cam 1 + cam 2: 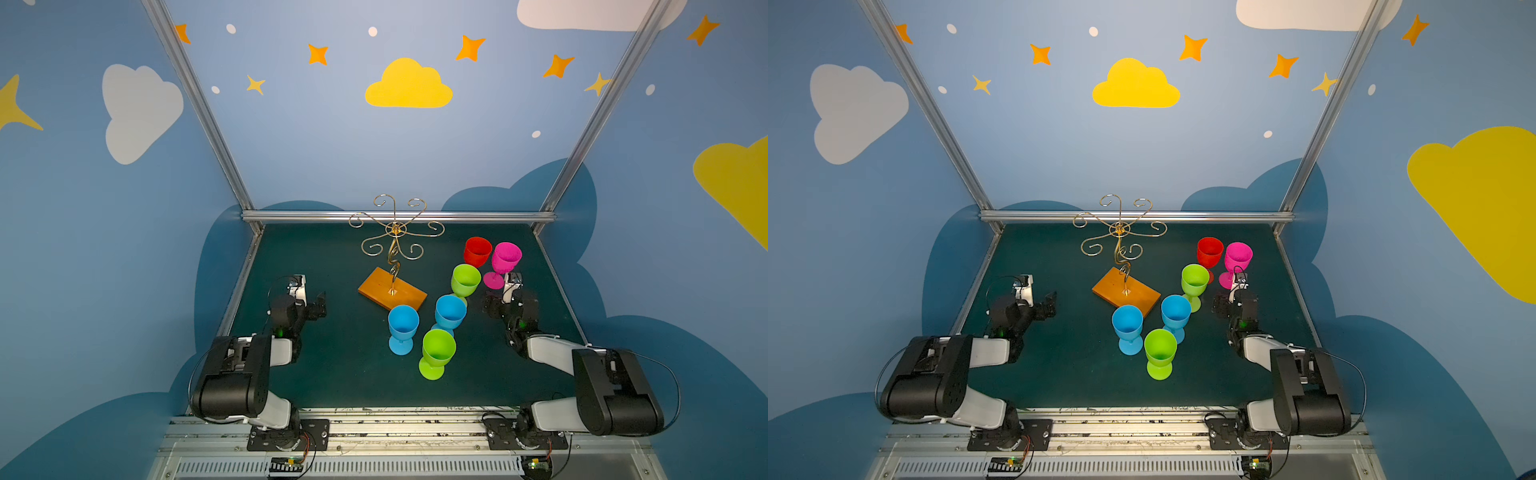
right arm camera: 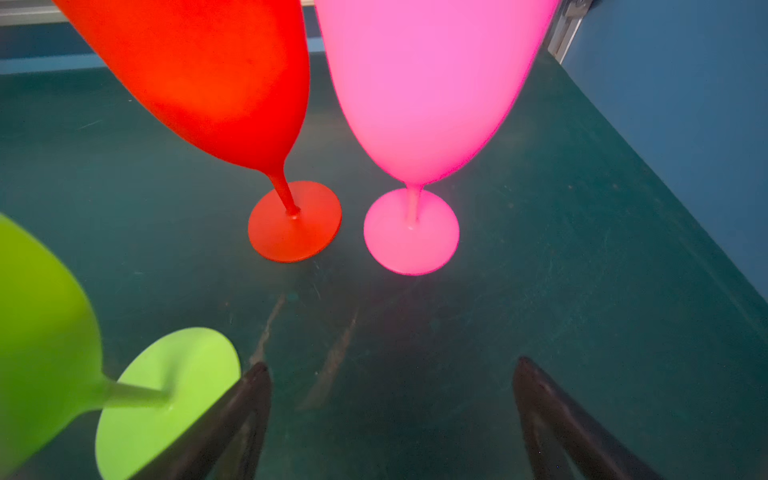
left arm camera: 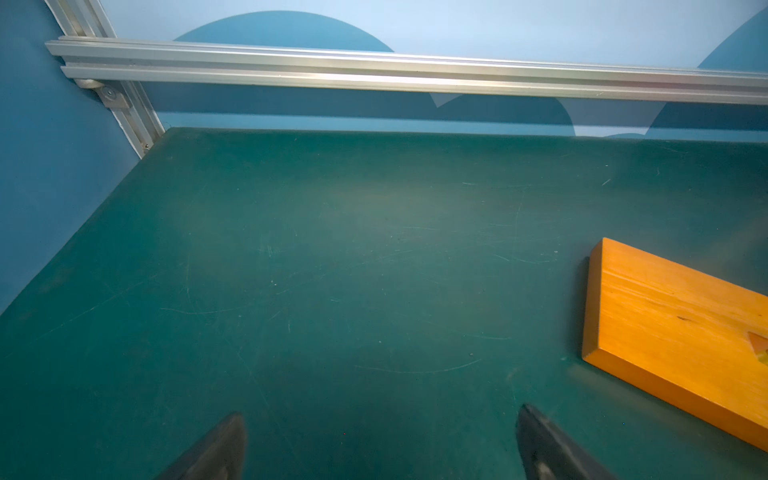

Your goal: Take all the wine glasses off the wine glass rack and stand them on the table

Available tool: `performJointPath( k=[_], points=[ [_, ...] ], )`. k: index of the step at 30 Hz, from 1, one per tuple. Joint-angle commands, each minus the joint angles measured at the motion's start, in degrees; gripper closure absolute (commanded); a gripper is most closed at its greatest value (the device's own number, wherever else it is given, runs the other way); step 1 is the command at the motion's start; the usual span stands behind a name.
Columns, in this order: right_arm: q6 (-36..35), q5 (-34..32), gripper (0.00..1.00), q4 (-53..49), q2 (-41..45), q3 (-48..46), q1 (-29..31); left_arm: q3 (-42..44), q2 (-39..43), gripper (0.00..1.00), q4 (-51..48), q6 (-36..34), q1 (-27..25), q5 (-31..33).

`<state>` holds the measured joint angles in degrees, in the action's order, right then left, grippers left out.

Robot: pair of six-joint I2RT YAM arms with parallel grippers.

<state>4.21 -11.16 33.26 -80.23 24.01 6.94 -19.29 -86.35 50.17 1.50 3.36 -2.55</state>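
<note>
The wine glass rack, gold wire on an orange wooden base, stands mid-table at the back. Its curled arms are bare; no wine glass hangs on it. Several wine glasses stand upright on the mat to its right and front: red, pink, green, two blue, another green. My left gripper is open and empty, left of the base. My right gripper is open and empty, facing the red and pink glasses.
The dark green mat is fenced by aluminium rails at the back and sides. Blue walls stand close on the left and right. The foot of the green glass lies right beside one right fingertip.
</note>
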Motion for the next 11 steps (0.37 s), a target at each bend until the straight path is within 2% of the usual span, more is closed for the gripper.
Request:
performJointPath(
  k=[1, 11],
  points=[
    [1.1, -7.1, 0.10, 0.7, 0.3, -0.3, 1.0, -0.7, -0.1, 0.00, -0.2, 0.0, 0.1, 0.7],
    [1.1, -7.0, 0.10, 0.2, 0.1, 0.1, 1.1, -0.5, -0.1, 0.00, 0.1, 0.1, 0.0, 0.7]
  ],
)
